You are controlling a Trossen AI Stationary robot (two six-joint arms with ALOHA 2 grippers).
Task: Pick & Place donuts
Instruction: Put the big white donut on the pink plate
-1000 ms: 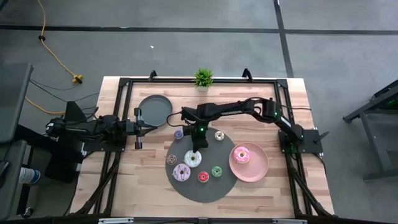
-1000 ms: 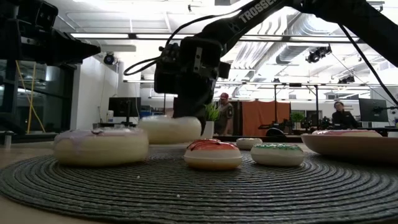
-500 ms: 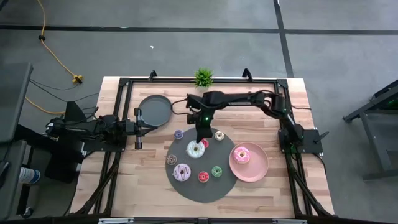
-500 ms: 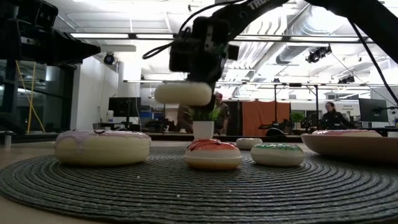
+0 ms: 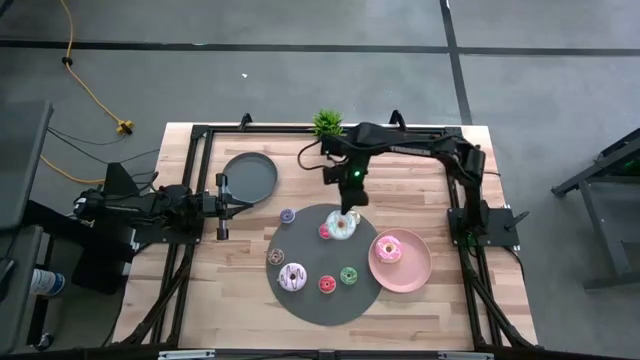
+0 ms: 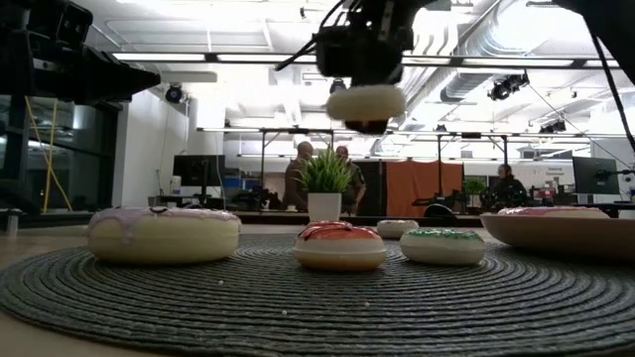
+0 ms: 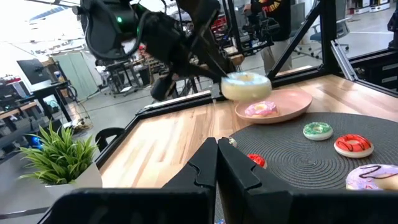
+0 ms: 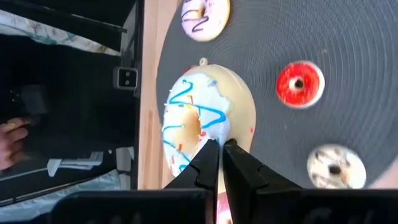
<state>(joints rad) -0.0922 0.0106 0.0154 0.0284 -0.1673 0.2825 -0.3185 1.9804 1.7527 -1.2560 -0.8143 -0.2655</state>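
Dark grey woven round mat (image 5: 318, 298), centre of the wooden table (image 5: 250, 290), taken as landmark for all entries. Pink plate (image 5: 415, 268): just off the mat's right edge, holding one pink-frosted donut (image 5: 387, 249); judged the only piece delivered so far. Dark grey plate (image 5: 249, 176): off the mat's upper left, nothing visible in it. Right gripper (image 5: 348, 214): above the mat's upper right part, fingers clamped on the white donut (image 5: 342, 225), carried clear of the surface; cream body, white icing, blue zigzag lines, scattered sprinkles. Left gripper (image 5: 221, 205): parked well left of the mat, fingers pressed together, holding nothing. Lilac donut (image 5: 292, 277): on the mat's left half, large, dark squiggle. Small items on the mat: green (image 5: 348, 275), red (image 5: 327, 284), another red (image 5: 324, 232), brown (image 5: 275, 256). Small lilac-blue donut (image 5: 287, 215): on bare wood just off the mat's upper left. Most pieces appear left to move.
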